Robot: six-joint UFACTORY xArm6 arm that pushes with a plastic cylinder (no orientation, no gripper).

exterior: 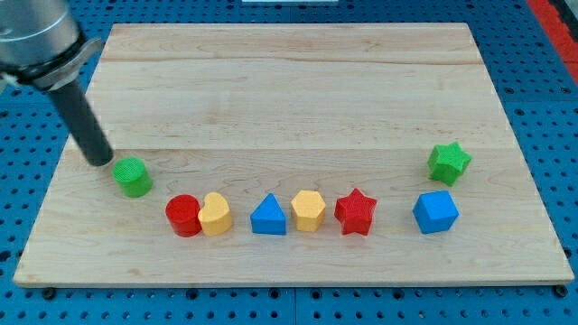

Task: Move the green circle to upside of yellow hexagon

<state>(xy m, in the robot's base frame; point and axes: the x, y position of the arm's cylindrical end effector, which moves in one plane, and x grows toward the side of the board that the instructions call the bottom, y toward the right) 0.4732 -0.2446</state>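
Item: green circle [133, 176], near the board's [289, 81] left edge, well left of and slightly above the yellow hexagon [308, 210]. My tip [97, 162] sits just up-left of it, near or touching; no jaws, a bare rod only. Step in hand, by judgement: start of the push. Next move calls for driving rightward, staying above the row. Row along the bottom: red circle [183, 215], yellow heart [215, 214], blue triangle [268, 216], red star [356, 213]; further right, blue cube [435, 212], green star [448, 162]. Space above the hexagon bare
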